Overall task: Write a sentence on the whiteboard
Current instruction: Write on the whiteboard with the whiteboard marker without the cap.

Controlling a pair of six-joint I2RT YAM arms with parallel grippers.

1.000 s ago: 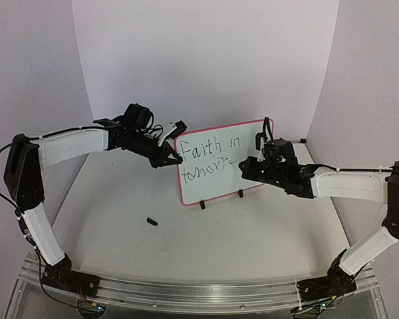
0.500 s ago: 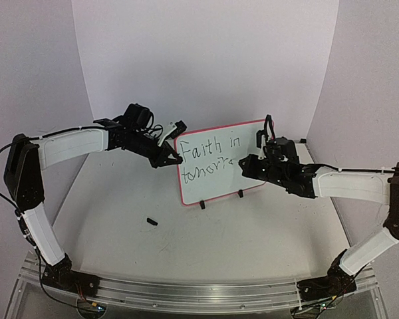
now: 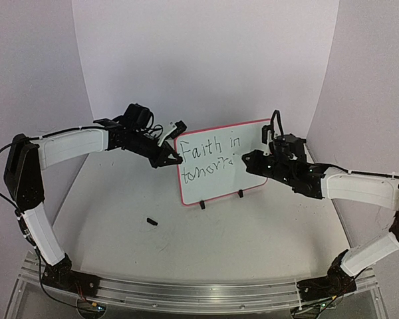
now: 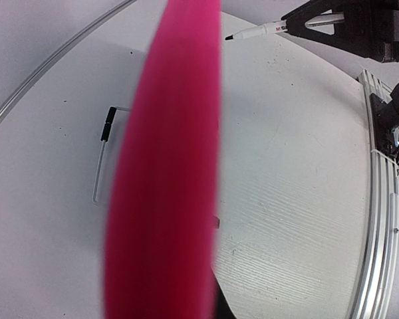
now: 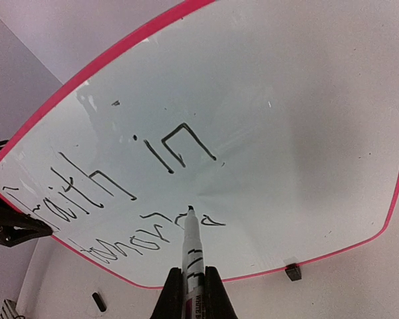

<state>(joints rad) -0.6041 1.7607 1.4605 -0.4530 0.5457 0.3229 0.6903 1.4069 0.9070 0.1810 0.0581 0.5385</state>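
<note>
Right tool (image 5: pixel 189 282): clenched on a marker (image 5: pixel 190 242), tip at the whiteboard (image 5: pixel 306 119) directly ahead.
Left tool (image 3: pixel 173 158): clamped on the board's edge.
Sentence (image 5: pixel 120 199): "Faith in" complete. Second line, left of the tip, breaks off mid-word. The rest is judged outstanding.

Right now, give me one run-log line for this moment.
left gripper: shut on whiteboard left edge | right gripper: shut on marker, tip by second line | sentence: "Faith in tomorro", unfinished
</note>
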